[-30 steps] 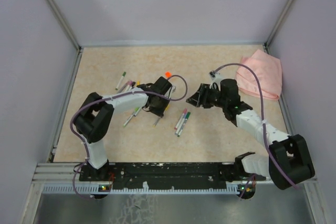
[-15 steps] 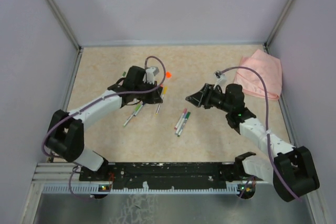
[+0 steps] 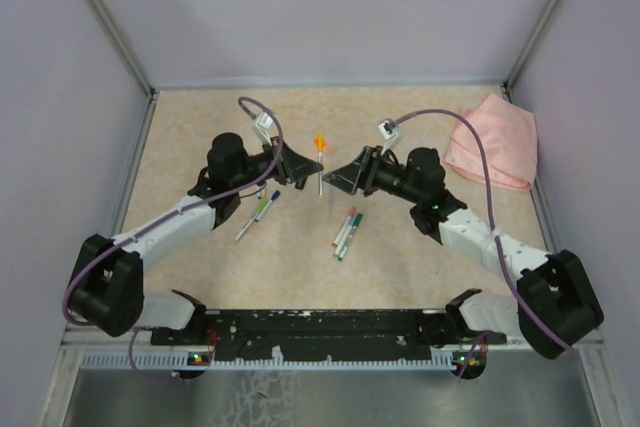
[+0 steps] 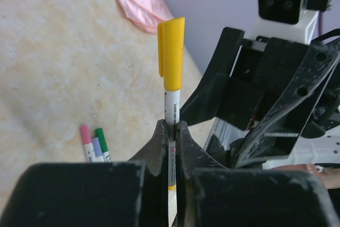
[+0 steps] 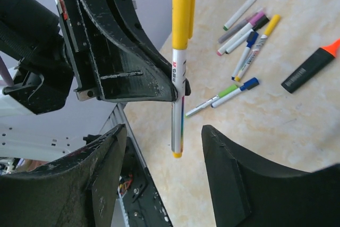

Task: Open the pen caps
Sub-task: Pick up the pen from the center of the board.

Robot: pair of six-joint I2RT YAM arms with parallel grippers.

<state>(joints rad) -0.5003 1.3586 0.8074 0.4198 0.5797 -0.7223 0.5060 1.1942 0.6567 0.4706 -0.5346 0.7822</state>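
Step in hand: uncapping one marker, held between the two arms. The left gripper [image 4: 170,134] is clenched on the white barrel [image 4: 171,106] about halfway along, and the marker stands upright with the yellow cap [image 4: 171,50] at 12 o'clock, wholly clear of the jaws. In the top view the marker sits just toward 12 o'clock of table centre. The right gripper [image 5: 163,128] is released, its jaws spread wide and facing the marker from 3 o'clock; it touches neither cap nor barrel. Its own camera shows the lower barrel end sitting between the spread fingers, so as I read it the claw is level with the wrong end.

Advice: bring the right claw up to 12 o'clock until its pads bracket the cap alone, above the cap's lower edge. Close squarely across the cap, then pull straight along the barrel axis. A sideways pull would likely lever the barrel in the left grip. The clip side of the cap may give uneven purchase, and I cannot tell how it would meet the pads.

Other capped markers [image 5: 245,40] lie on the table [image 3: 420,247] at 9 o'clock of the held one, and three more [image 4: 94,143] lie at 5 o'clock. An orange-tipped highlighter [image 5: 310,67] and a pink cloth [image 3: 495,142] at 2 o'clock are clear of the work.
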